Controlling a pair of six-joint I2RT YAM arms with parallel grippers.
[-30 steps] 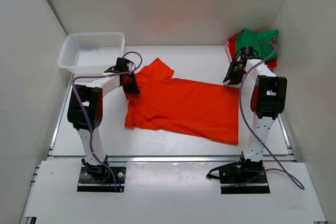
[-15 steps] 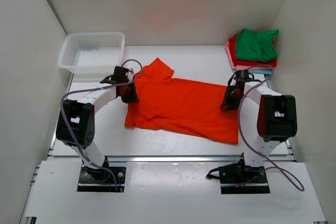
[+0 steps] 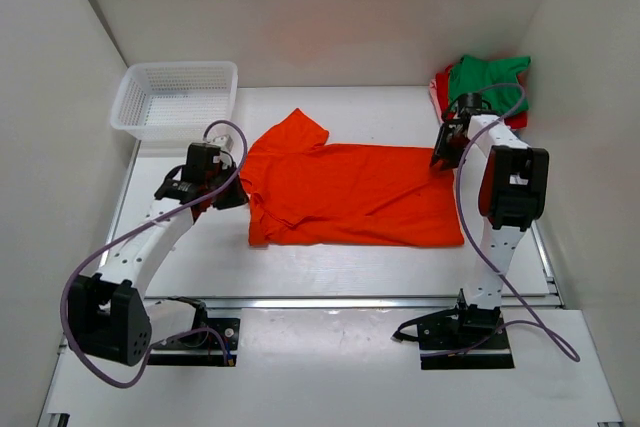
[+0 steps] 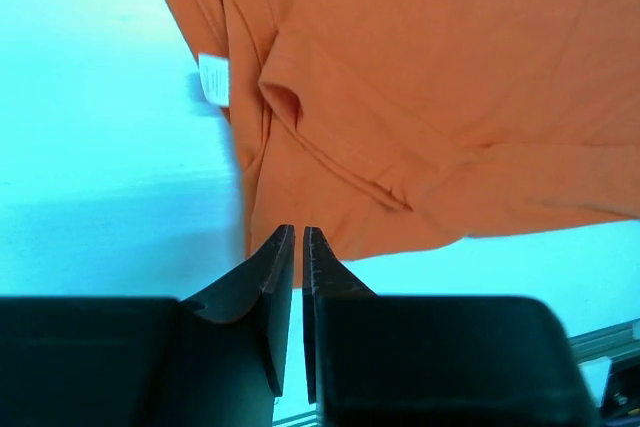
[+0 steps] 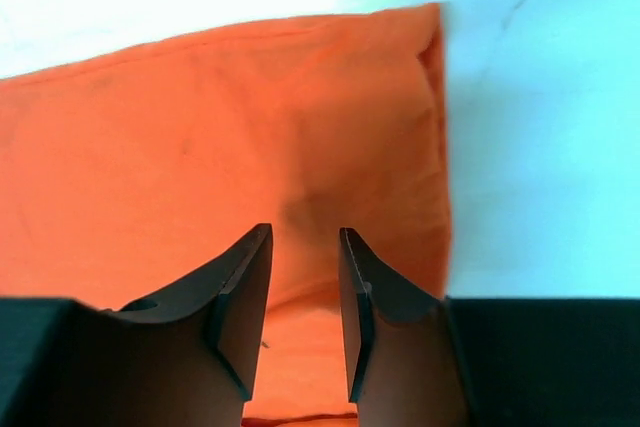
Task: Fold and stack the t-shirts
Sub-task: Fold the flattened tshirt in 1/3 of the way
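Left gripper (image 4: 298, 235): fingers closed to a sliver above the near-left edge of the orange t-shirt (image 3: 350, 197), below the collar. It is raised clear of the cloth and pinches nothing. The shirt lies flat on the table (image 3: 200, 259), collar left, hem right. Judgement: this is spreading before the first fold. Right gripper (image 5: 303, 232): jaws a modest gap apart over the far-right hem corner, with cloth visible between them and a small dimple under the tips; it has hold of nothing that I can see. Being at opposite ends suits pulling the cloth taut. The left wrist view shows the white neck label (image 4: 212, 79) and a seam ridge, both lost from above. Only the top view shows the far stack of folded t-shirts (image 3: 487, 87), green uppermost, and the white mesh basket (image 3: 175, 130) far left.
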